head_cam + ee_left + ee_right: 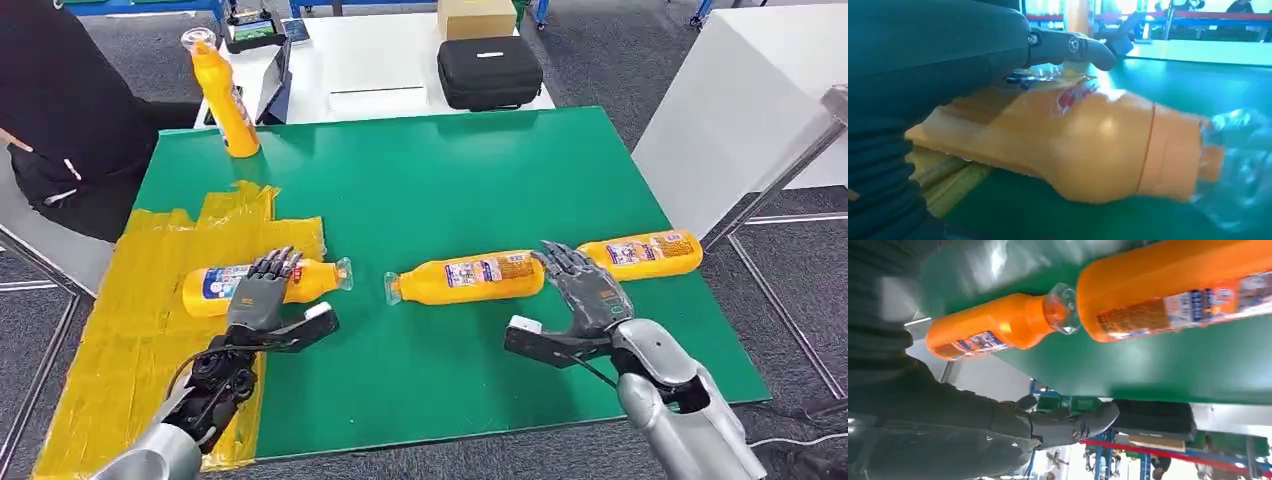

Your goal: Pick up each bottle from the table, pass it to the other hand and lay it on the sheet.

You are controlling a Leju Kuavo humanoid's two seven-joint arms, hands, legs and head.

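Note:
An orange bottle (213, 287) (1088, 145) lies on its side at the right edge of the yellow sheet (140, 340), its clear cap pointing right over the green table (450, 180). My left hand (258, 300) lies over it, fingers (1068, 47) stretched across its top and thumb spread away toward me. A second bottle (470, 277) (1178, 295) lies mid-table. My right hand (585, 290) is open just right of its base, fingers spread. A third bottle (640, 253) (993, 332) lies beyond that hand. A fourth (225, 95) stands upright at the far left corner.
A person in black (60, 110) sits at the table's left side beside the sheet. Behind the green table stands a white table with a black case (490, 70), a cardboard box (477, 15) and a tablet (275, 80). A white cabinet (740, 100) stands at the right.

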